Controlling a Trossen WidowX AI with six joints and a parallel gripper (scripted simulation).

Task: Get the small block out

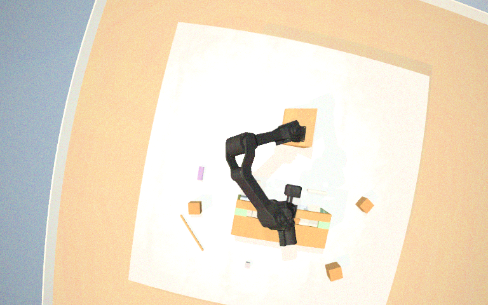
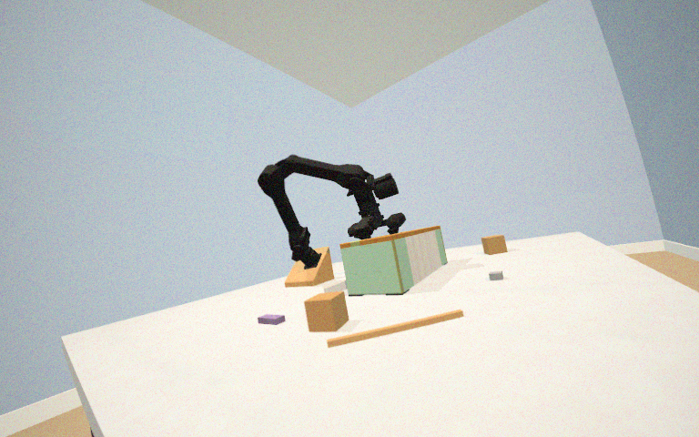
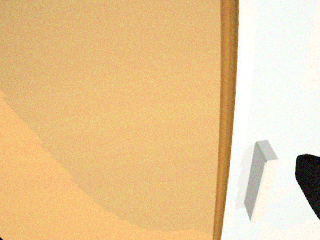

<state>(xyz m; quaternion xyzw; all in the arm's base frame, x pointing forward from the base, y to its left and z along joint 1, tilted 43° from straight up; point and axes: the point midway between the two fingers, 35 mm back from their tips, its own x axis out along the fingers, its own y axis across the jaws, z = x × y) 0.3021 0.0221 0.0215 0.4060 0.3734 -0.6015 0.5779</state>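
Note:
The box has an orange top, green ends and a pale clear front (image 2: 423,253). It stands on the white table near the front. I cannot make out the block on the shelf inside; the arm covers part of the box. My gripper (image 2: 377,227) hovers just above the box top, open and empty. It also shows in the overhead view (image 1: 286,228). In the wrist view the orange box top (image 3: 114,114) fills the left, with one dark fingertip (image 3: 310,183) over the table beyond the box's edge.
A small grey block (image 2: 495,275) lies on the table beside the box, also in the wrist view (image 3: 258,178). Three orange cubes (image 2: 325,310) (image 2: 493,244) (image 1: 333,271), a thin stick (image 2: 394,328) and a purple tile (image 2: 270,319) lie around. The arm's base sits on an orange wedge (image 2: 308,269).

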